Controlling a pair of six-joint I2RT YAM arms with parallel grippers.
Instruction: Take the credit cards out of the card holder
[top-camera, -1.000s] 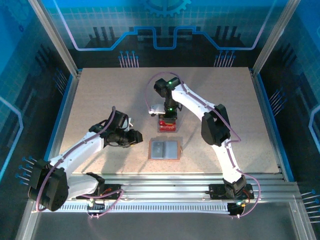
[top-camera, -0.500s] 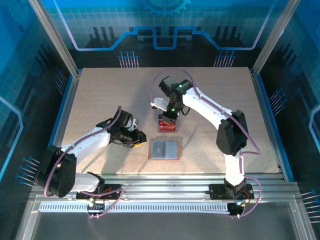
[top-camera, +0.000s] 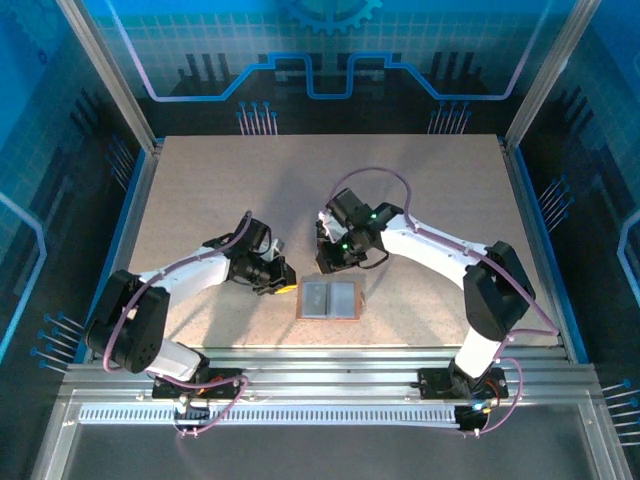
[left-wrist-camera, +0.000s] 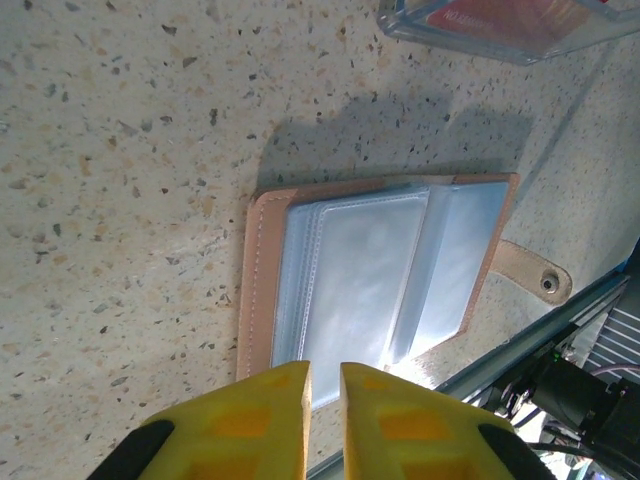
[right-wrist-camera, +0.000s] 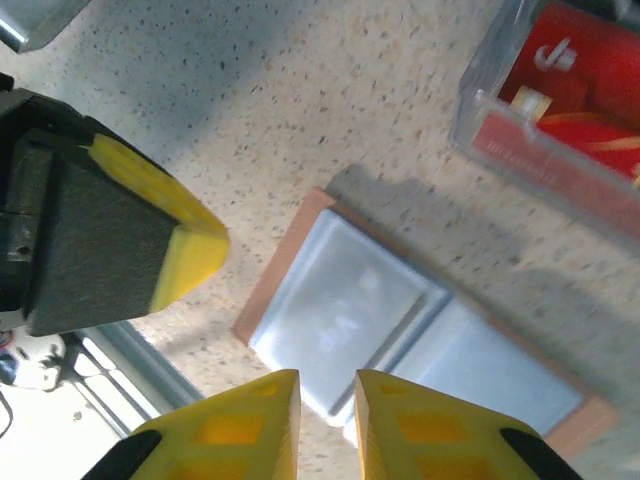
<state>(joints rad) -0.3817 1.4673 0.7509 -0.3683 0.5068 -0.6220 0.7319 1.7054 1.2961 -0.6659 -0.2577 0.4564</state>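
Here card holder (left-wrist-camera: 375, 280) lies open beneath left gripper (left-wrist-camera: 322, 395)

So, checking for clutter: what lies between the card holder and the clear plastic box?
Bare speckled tabletop separates the card holder from the clear plastic box, seen in the left wrist view.

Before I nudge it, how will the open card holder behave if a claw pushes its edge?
The card holder lies flat and thin on smooth speckled table, so it probably slides rather than tips. Its clear inner sleeves look soft and glossy, likely floppy and slippery. The strap tab may catch.
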